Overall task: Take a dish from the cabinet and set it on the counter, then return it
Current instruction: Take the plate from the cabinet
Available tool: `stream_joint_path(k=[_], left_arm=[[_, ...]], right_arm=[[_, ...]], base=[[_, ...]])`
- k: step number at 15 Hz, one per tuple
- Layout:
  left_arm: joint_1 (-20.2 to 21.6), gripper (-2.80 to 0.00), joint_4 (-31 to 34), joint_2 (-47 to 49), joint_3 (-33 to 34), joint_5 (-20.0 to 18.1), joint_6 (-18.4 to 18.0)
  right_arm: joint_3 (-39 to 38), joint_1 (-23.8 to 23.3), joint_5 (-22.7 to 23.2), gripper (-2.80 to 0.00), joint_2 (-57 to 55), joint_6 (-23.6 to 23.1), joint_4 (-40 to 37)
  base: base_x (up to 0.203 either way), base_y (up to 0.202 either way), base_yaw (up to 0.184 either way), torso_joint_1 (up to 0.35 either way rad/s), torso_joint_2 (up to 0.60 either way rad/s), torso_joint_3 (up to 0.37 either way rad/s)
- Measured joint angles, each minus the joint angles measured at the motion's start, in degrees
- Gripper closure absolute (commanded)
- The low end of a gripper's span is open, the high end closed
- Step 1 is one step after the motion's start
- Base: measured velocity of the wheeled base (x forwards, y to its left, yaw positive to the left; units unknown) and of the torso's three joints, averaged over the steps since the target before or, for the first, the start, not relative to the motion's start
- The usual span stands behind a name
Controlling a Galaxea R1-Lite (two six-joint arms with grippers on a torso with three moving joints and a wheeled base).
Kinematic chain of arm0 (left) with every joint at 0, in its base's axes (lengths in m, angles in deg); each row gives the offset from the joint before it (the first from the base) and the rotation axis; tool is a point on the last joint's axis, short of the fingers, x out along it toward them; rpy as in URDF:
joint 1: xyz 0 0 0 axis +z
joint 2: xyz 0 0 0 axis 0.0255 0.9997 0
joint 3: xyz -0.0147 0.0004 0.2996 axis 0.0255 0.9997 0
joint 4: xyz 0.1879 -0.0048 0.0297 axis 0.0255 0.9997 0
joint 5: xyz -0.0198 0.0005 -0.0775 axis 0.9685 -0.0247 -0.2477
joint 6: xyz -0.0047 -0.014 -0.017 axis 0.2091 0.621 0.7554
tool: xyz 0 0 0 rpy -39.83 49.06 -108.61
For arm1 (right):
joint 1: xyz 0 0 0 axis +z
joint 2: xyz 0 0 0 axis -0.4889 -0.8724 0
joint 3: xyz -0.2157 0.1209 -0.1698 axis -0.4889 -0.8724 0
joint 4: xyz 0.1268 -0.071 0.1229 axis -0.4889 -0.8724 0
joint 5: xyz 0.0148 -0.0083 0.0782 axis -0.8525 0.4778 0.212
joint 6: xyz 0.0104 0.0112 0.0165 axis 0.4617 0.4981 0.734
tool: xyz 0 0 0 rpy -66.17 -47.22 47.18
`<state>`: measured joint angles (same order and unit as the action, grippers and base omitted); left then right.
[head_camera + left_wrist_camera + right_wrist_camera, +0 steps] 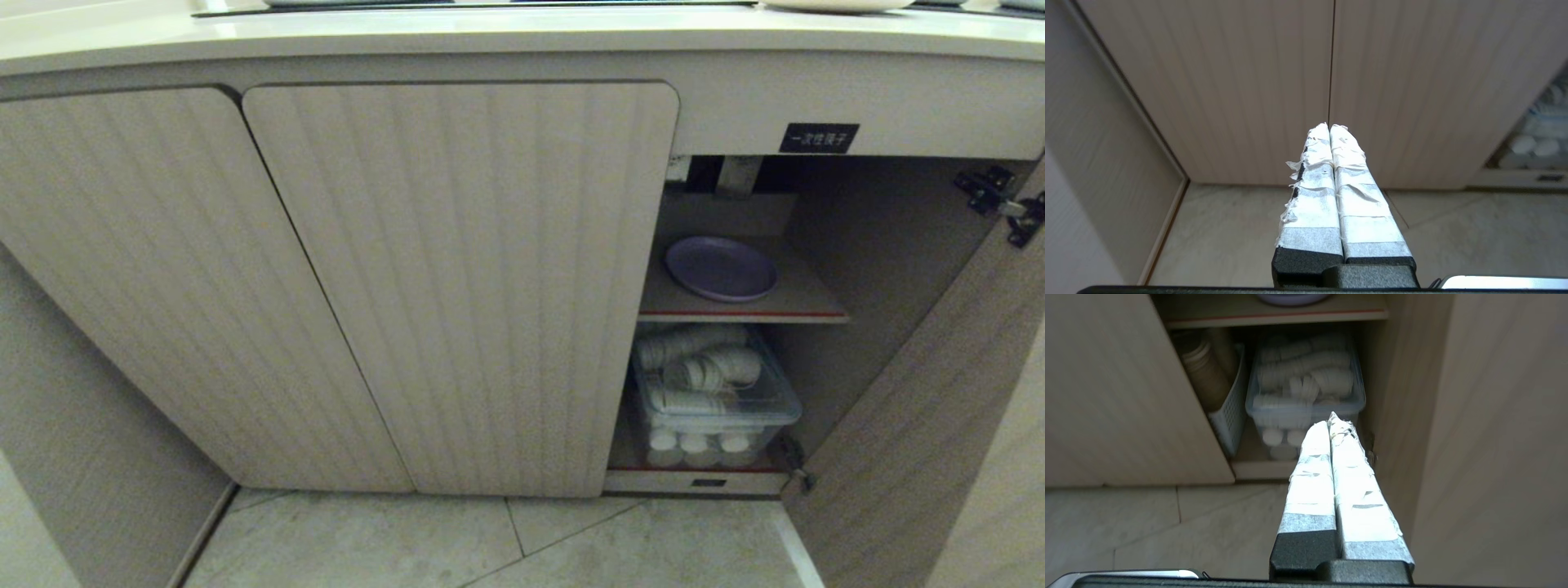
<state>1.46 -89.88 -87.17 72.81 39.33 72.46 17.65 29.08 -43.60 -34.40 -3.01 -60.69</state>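
Observation:
The pale lavender dish (pixel 722 268) lies flat on the red-edged inner shelf (pixel 808 304) of the cabinet (pixel 457 286), whose right-hand door (pixel 914 392) stands swung open. The cream counter (pixel 490 37) runs along the top of the head view. Neither gripper shows in the head view. My left gripper (pixel 1329 127) is shut and empty, pointing at the seam between two closed ribbed doors. My right gripper (pixel 1331 418) is shut and empty too, held outside the open compartment, below the shelf; only the dish's rim (pixel 1290 299) shows beyond it.
Under the shelf a clear plastic bin (pixel 714 392) holds stacks of white cups, with a white slatted basket (pixel 1229 412) and brown cups beside it. A white plate (pixel 833 4) sits on the counter. Door hinges (pixel 1000 204) stick out at the right. Tiled floor (pixel 490 543) lies in front.

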Motion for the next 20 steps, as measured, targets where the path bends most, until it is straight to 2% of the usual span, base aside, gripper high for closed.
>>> stream_joint_path(k=[13, 20], left_arm=[[0.00, 0.00, -0.01, 0.00, 0.00, 0.01, -0.07], [0.00, 0.00, -0.08, 0.00, 0.00, 0.03, 0.09]], right_arm=[[0.02, 0.00, 0.00, 0.00, 0.00, -0.02, 0.00], [0.00, 0.00, 0.00, 0.00, 0.00, 0.00, 0.01]], base=[[0.189, 0.000, 0.001, 0.004, 0.00, 0.001], [0.000, 0.000, 0.000, 0.000, 0.00, 0.000]])
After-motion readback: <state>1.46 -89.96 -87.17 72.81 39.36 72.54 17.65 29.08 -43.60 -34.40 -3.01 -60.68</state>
